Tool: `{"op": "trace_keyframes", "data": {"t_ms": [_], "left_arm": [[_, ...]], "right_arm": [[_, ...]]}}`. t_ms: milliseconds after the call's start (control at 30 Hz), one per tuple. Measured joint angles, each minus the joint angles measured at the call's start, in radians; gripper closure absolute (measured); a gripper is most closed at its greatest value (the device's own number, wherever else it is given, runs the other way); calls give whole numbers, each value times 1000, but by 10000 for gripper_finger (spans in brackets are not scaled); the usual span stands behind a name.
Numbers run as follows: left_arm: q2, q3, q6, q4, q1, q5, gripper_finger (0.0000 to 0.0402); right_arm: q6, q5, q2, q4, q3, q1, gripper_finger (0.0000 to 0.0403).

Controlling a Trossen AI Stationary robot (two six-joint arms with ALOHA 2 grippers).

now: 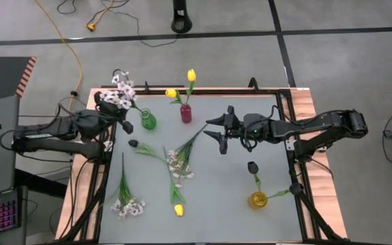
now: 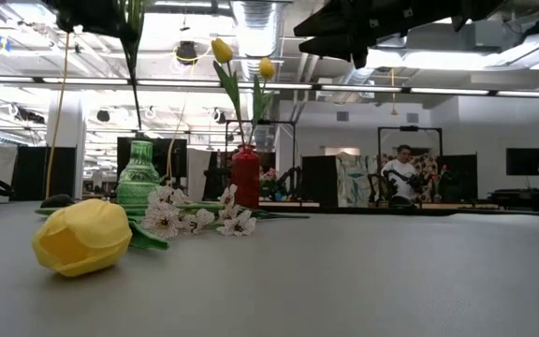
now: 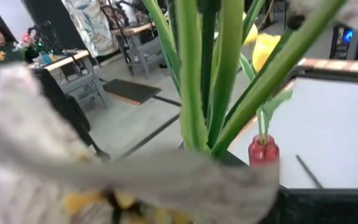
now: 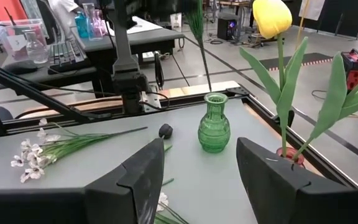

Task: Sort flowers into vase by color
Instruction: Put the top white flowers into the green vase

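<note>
The high view looks straight down from well above, taking in the whole table (image 1: 203,204) and floor around it. The low view sits at tabletop height, facing level across the surface into the room, very near a yellow tulip (image 2: 82,237) at lower left. The left wrist view is pressed close against green stems (image 3: 194,74), facing outward. The right wrist view looks across the table. All four show the red vase (image 1: 186,113); three share the green vase (image 4: 214,123).
</note>
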Motion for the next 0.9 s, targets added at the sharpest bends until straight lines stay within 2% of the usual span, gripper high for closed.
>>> {"op": "trace_keyframes", "data": {"t_ms": [333,600,900], "left_arm": [[21,-71,-8,37,4,-1,391],[43,-92,-56,43,70,-2,389],[104,-92,-133,49,160,17,351]], "right_arm": [[0,0,0,0,0,0,176],[0,0,0,-7,0,0,176],[0,0,0,-14,0,0,176]]}}
